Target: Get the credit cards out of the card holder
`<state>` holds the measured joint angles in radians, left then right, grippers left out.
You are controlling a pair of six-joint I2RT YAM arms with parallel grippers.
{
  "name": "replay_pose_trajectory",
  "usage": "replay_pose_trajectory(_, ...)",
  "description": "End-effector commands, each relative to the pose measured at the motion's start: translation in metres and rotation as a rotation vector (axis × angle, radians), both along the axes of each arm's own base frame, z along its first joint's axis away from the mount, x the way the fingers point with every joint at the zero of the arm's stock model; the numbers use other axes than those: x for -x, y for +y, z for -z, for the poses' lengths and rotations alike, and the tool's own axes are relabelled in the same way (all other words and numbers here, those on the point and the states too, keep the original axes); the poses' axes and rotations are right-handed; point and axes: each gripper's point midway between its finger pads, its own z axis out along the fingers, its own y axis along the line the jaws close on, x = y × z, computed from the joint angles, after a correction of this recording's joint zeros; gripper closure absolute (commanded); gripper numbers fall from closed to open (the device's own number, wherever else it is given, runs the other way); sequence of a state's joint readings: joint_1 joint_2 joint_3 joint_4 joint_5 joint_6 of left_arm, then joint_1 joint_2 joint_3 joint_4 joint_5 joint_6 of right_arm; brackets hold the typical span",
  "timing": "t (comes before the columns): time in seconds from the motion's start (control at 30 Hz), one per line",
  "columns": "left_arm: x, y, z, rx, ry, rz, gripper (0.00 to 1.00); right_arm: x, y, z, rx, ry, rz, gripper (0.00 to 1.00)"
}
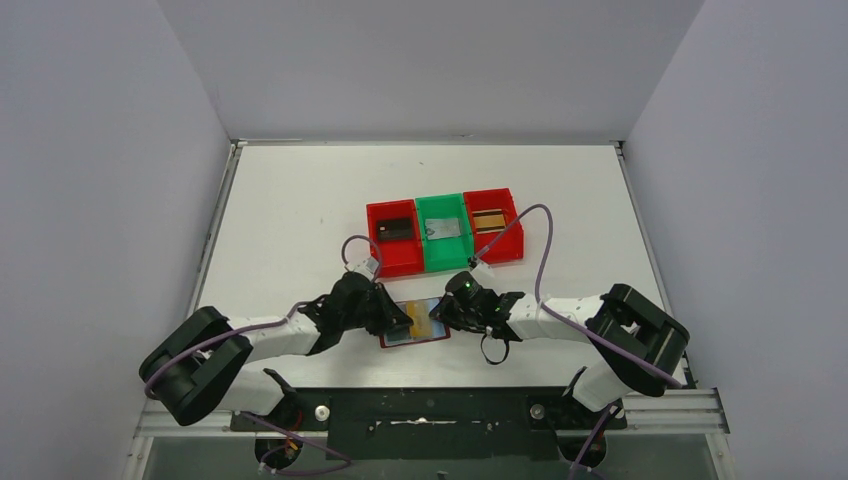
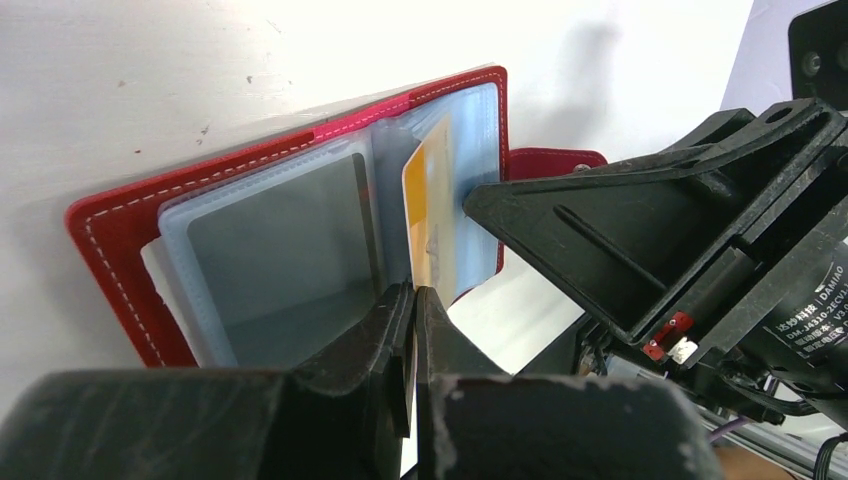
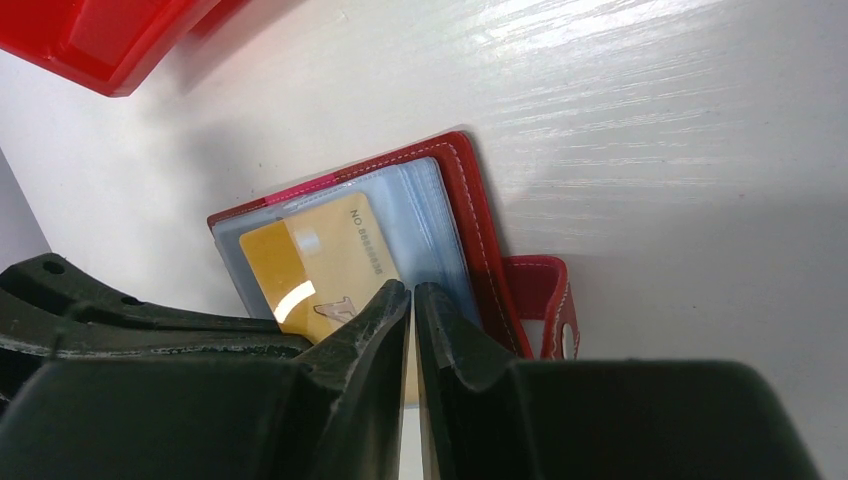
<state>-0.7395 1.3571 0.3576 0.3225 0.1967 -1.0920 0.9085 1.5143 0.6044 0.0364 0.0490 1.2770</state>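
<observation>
One desk [image 1: 300, 200], white. One card holder [image 1: 392, 338], dark red, open near the desk's 6 o'clock edge. One left pincer [image 2: 415, 320] at the holder's 9 o'clock, narrowed to a slit; grip unclear. One right pincer [image 3: 412, 300] at 3 o'clock, likewise narrow. One gold card [image 3: 315, 265], sleeved, 12 o'clock of the left tips and 10 o'clock of the right, close against both.

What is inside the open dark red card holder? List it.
One gold-yellow plastic card in a pale blue-grey sleeve; the facing sleeve holds a dark grey one. Sleeves stacked underneath are covered; their contents cannot be seen.
</observation>
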Motion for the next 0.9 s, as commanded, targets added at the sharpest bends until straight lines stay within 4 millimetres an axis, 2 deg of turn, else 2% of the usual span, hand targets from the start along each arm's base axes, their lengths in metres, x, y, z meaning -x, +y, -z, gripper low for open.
replay_pose_trajectory(0.0, -0.003, 0.001, -0.008, 0.012, -0.041, 0.0, 1.0, 0.026, -0.054, 0.046, 0.24, 0.113, 0.026, 0.88)
replay_pose_trajectory(0.13, -0.004, -0.004, -0.012, 0.043, -0.053, 0.013, 1.0, 0.026, -0.054, 0.047, 0.241, 0.114, 0.019, 0.88)
replay_pose_trajectory(0.2, -0.006, -0.008, -0.015, 0.067, -0.059, 0.017, 0.9, 0.026, -0.053, 0.048, 0.244, 0.117, 0.013, 0.88)
replay_pose_trajectory(0.33, -0.008, -0.014, -0.018, 0.112, -0.06, 0.007, 0.8, 0.026, -0.052, 0.049, 0.248, 0.124, 0.008, 0.88)
replay_pose_trajectory(0.47, -0.007, -0.017, -0.015, 0.133, -0.047, 0.008, 0.79, 0.027, -0.053, 0.05, 0.246, 0.124, 0.011, 0.88)
replay_pose_trajectory(0.53, -0.006, -0.017, -0.011, 0.133, -0.04, 0.008, 0.82, 0.027, -0.053, 0.05, 0.245, 0.125, 0.01, 0.88)
replay_pose_trajectory(0.63, -0.006, -0.016, -0.01, 0.13, -0.039, 0.008, 1.0, 0.026, -0.054, 0.048, 0.252, 0.122, 0.015, 0.88)
replay_pose_trajectory(0.87, -0.003, 0.013, -0.004, 0.009, -0.049, -0.051, 1.0, 0.018, -0.059, 0.037, 0.264, 0.08, 0.041, 0.87)
